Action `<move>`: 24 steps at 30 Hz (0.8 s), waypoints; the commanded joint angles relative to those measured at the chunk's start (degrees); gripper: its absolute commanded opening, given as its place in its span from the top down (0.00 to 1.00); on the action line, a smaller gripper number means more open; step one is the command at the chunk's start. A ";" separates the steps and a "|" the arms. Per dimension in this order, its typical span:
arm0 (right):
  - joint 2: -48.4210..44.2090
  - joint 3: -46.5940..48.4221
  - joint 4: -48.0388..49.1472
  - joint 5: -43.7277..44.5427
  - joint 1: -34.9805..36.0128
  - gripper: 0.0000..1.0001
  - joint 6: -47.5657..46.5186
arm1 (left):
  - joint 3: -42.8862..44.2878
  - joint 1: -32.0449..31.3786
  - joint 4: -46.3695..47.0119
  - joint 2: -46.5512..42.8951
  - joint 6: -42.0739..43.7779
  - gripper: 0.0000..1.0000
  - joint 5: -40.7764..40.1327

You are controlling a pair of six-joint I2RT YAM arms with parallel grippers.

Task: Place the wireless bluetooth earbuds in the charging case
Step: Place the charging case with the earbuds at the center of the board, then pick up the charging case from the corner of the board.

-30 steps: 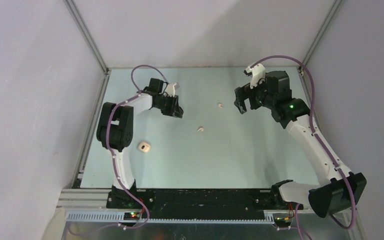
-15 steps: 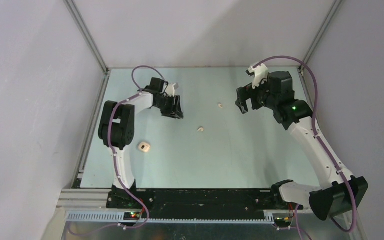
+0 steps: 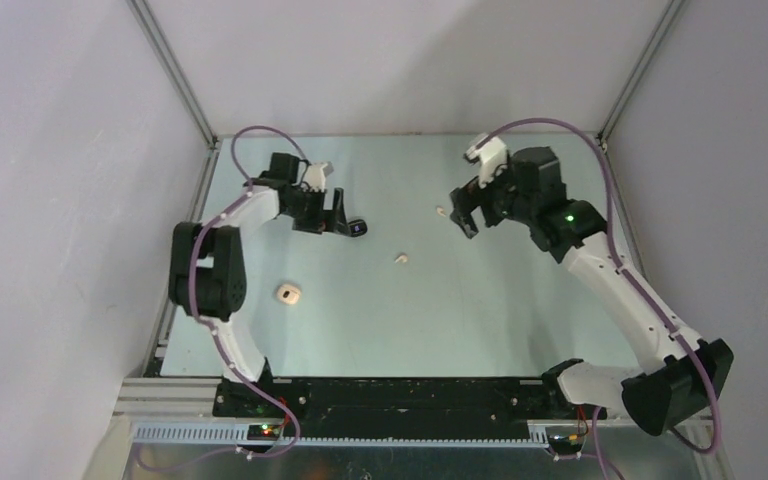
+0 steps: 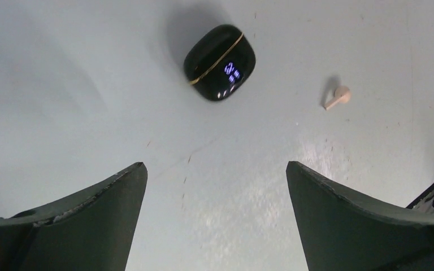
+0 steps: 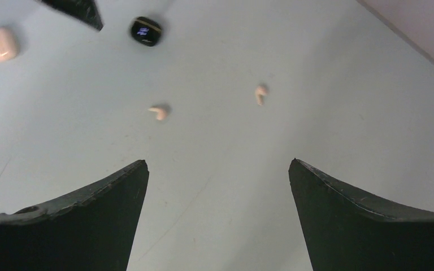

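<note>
Two earbuds on table, far from edges.

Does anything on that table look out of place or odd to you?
Nothing looks broken or spilled. Two pale earbuds lie loose on the table, one mid-table, the other farther back, both well apart from the beige case. The black case lies shut with its display lit.
</note>
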 commanded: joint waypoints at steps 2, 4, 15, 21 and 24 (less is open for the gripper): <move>4.37 0.20 6.86 1.54 12.25 0.01 -7.85 | -3.28 5.99 -4.79 -16.00 7.32 0.01 -0.25; 7.04 0.16 9.52 0.54 16.72 0.01 -9.97 | -5.79 10.12 -4.88 -22.78 8.53 0.01 0.35; 43.93 33.28 1.53 -6.47 32.39 0.01 -3.51 | -22.33 27.31 -6.95 -58.07 17.76 0.01 -4.02; 62.50 56.81 -4.67 -11.53 33.04 0.01 6.91 | -30.52 31.84 1.27 -72.46 11.22 0.01 -8.62; 67.23 59.77 -3.60 -11.81 33.55 0.01 9.12 | -31.70 32.78 2.30 -74.75 9.86 0.01 -6.96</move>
